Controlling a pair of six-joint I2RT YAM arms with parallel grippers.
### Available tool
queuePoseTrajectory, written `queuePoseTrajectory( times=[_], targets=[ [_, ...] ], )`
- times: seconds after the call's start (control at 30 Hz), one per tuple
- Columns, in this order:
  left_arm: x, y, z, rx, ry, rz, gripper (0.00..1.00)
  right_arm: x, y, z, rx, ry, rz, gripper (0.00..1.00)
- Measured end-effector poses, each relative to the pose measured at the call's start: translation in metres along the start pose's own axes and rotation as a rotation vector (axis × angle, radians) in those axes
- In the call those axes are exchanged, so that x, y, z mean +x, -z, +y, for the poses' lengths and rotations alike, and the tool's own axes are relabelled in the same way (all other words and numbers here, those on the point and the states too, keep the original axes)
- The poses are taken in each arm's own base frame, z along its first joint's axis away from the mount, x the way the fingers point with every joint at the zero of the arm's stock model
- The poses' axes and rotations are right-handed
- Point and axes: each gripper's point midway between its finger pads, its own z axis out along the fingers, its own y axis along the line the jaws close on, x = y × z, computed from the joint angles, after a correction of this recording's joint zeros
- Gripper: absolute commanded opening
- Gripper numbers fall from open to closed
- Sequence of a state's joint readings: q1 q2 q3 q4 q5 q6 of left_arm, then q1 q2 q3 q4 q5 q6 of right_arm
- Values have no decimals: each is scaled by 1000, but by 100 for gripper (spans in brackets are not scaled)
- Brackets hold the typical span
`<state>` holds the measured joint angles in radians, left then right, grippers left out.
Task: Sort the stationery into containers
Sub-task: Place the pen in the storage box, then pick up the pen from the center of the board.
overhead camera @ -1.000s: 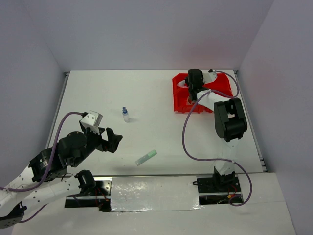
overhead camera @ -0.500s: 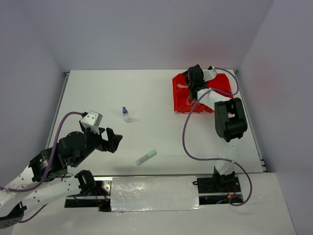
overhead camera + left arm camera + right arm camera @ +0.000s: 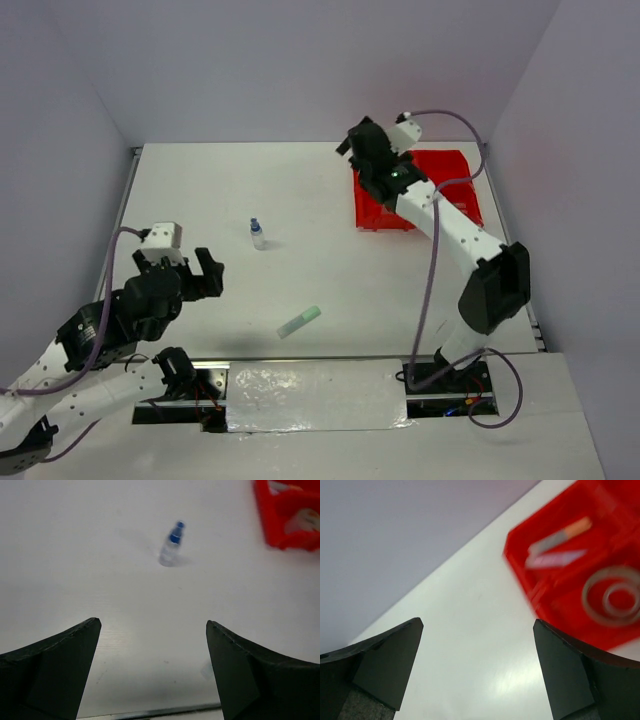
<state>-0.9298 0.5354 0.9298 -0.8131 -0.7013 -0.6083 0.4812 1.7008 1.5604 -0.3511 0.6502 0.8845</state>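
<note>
The red containers stand at the back right, also seen in the left wrist view. One bin holds two tape rolls, another an orange-tipped highlighter and a pink one. A small blue-capped bottle stands upright mid-table, ahead of my left gripper. A green highlighter lies near the front edge. My left gripper is open and empty, near the front left. My right gripper hangs open and empty above the left edge of the bins.
White walls close the table on the left, back and right. A metal rail runs along the left edge. My right arm reaches across the near side of the bins.
My right gripper has opened wide, risen out of the bins and swung left to their left edge. My left gripper has drawn back a little to the left.
</note>
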Motion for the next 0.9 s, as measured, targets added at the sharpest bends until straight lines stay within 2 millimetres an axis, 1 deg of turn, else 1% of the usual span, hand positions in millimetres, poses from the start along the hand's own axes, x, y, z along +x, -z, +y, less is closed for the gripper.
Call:
queuePoseTrajectory(
  times=[0.03,0.07,0.1,0.13,0.2,0.27,0.37,0.47,0.53,0.6,0.67,0.7,0.73,0.87,0.9],
  targets=[
    [-3,1,14,-75,32,-11,99,11,25,8,-16,3,31,100],
    [-6,3,26,-139,65,-25,99,21,44,13,-27,-1,59,100],
    [-11,6,39,-202,98,-46,99,33,64,16,-35,-9,90,100],
    [-14,9,50,-254,128,-65,99,44,80,13,-26,-21,112,100],
    [-20,15,69,-343,179,-105,99,68,103,-3,21,-22,158,100],
    [-23,21,85,-417,225,-138,99,97,120,-18,65,-3,211,99],
    [-28,27,104,-504,277,-183,99,143,140,-35,137,14,303,93],
    [-32,29,114,-552,296,-208,99,194,158,-58,261,51,373,89],
    [-31,27,116,-561,299,-208,99,226,173,-71,343,95,400,89],
    [-30,25,117,-565,290,-199,99,253,186,-75,382,115,422,87],
    [-29,23,117,-572,280,-188,99,276,202,-78,402,115,464,85],
    [-28,22,117,-575,277,-182,99,287,211,-83,408,114,491,84],
    [-28,22,117,-576,275,-180,99,294,218,-88,413,119,509,80],
    [-28,26,118,-571,283,-193,99,317,238,-117,441,160,550,80],
    [-29,28,118,-567,289,-201,99,321,242,-120,444,168,559,80]
  ],
)
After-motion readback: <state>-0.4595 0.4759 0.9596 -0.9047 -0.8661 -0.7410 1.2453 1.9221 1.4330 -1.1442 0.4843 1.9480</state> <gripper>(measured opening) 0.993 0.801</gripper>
